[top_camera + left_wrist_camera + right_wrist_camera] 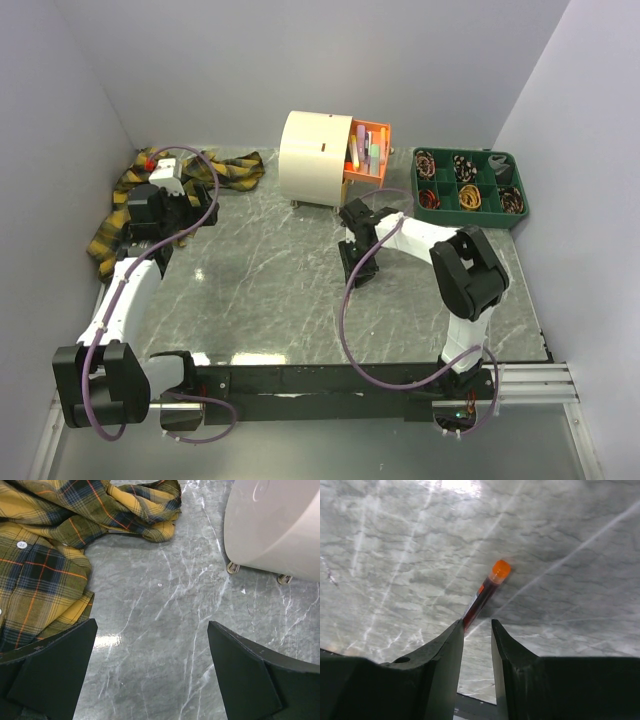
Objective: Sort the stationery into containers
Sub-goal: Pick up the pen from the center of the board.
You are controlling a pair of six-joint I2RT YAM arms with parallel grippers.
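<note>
From above we see the cabinet (315, 158) with pens standing in its orange drawer (368, 152), beside the green tray (470, 181). Our left gripper (150, 670) hangs spread wide over the desk (165, 630) near the plaid cloth (45, 555). Our right gripper (477, 630) is slightly open at a dark pen (485, 594) with an orange cap, lying on the marble.

I can't read any text, brand, number or sign in my 3 views. The dark pen (481, 597) with the orange cap in my right wrist view carries a small printed label band along its barrel, but it is too blurred for me to read. The cream cabinet (313, 156) shows only a plain dark slot, no lettering.
</note>
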